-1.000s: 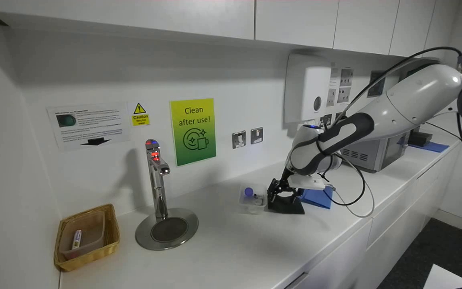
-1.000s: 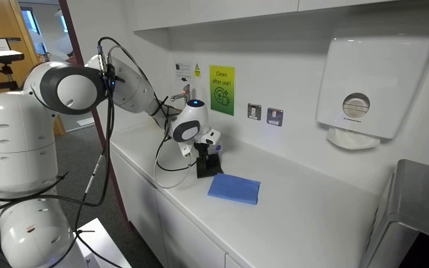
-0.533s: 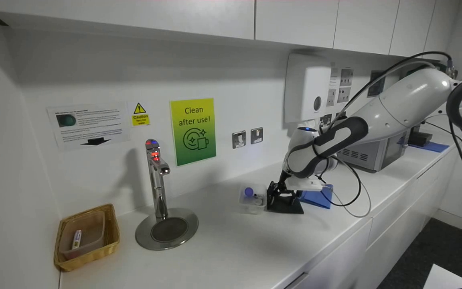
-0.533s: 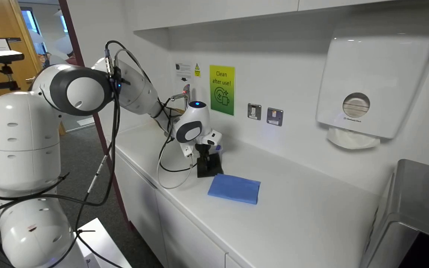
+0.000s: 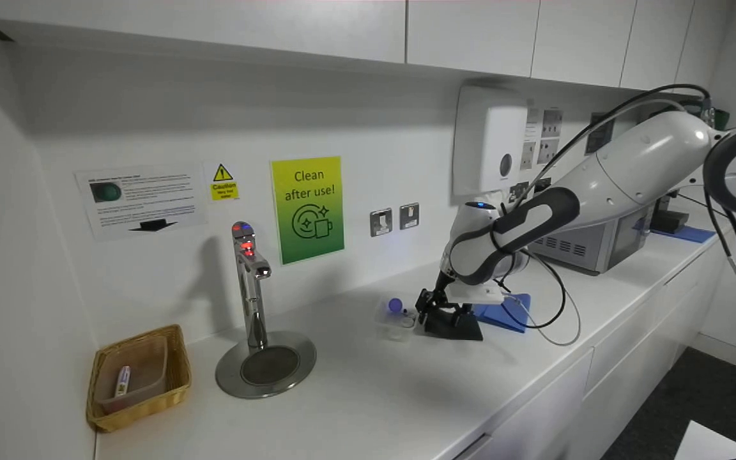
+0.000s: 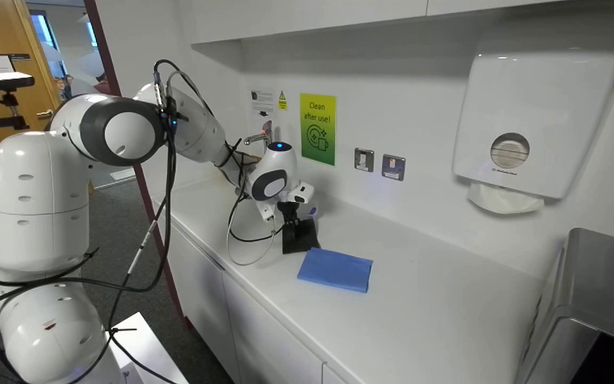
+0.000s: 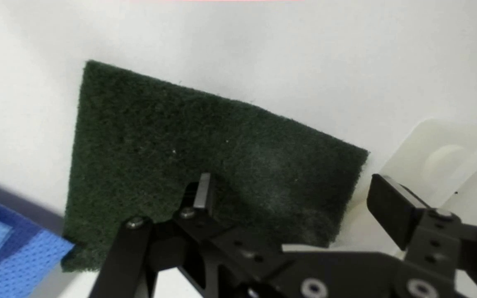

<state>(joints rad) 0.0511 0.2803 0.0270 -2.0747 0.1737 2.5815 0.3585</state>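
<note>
A dark green scouring pad [image 7: 172,124] lies flat on the white counter, seen also as a dark square [image 5: 454,329] in an exterior view. My gripper [image 7: 292,186] is low over it, jaws wide apart and holding nothing. One finger [image 7: 203,192] is above the middle of the pad; whether it touches cannot be told. The opposite finger [image 7: 396,203] is past the pad's edge, at the side of a clear plastic container [image 7: 412,153]. In an exterior view this container [image 5: 393,329] has a purple-blue ball [image 5: 395,305] and small items in it.
A folded blue cloth [image 6: 336,270] lies close beside the pad. Farther along stand a tap [image 5: 253,287] on its round metal base and a wicker basket [image 5: 176,358]. A grey microwave [image 5: 575,249] is at the opposite end. A towel dispenser [image 6: 541,117] hangs on the wall.
My gripper first sank towards the pad, then shifted towards the container. The clear container has slid slightly towards the tap. The jaws have stayed wide.
</note>
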